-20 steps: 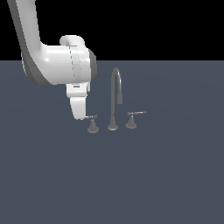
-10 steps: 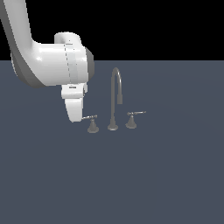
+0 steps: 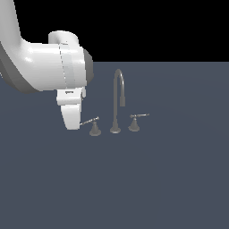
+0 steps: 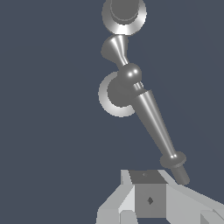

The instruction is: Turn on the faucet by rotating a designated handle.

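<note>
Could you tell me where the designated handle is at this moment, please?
In the exterior view, the designated handle sits left of the faucet's spout, its lever tip reaching the end effector; the twin handle sits right.

Open floor [image 3: 170, 179] surrounds the faucet [image 3: 117, 100] (spout mid-row blocks crossing).

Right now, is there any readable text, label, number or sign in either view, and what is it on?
None readable.
The faucet and the designated handle are plain grey metal, unmarked.
The arm has a small dark mark under its white housing in the exterior view, too small to read.
The gripper shows only a tiny dark diamond, not text.
</note>
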You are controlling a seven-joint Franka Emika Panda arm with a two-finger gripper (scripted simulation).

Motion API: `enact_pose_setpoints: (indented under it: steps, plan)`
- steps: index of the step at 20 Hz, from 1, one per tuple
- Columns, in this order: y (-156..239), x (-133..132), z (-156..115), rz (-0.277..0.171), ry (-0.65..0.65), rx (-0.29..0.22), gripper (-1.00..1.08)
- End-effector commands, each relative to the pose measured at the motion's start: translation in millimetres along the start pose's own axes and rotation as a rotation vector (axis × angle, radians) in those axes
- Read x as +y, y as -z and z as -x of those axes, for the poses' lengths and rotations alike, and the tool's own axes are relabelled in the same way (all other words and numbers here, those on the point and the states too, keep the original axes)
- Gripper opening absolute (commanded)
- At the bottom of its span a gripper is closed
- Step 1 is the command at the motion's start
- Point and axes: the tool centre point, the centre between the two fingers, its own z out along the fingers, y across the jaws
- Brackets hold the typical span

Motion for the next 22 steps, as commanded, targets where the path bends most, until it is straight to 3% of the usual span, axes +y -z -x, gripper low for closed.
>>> enact_pose_setpoints:
  steps: [1, 5, 6, 17, 18, 19, 22]
  plan:
    - [-2, 13, -20, 0.012, -0.028, 0.009, -1.00]
    - [-2, 23, -23, 0.015, -0.028, 0.010, -1.00]
    - [-1, 17, -5, 0.007, 0.000, 0.001, -1.00]
    - [-2, 45, -62, 0.016, -0.027, 0.010, -1.00]
    - [-2, 45, -62, 0.016, -0.027, 0.010, -1.00]
    - [-1, 41, -29, 0.011, 0.023, -0.002, -1.00]
    - [-1, 37, -51, 0.012, 0.008, 0.001, -1.00]
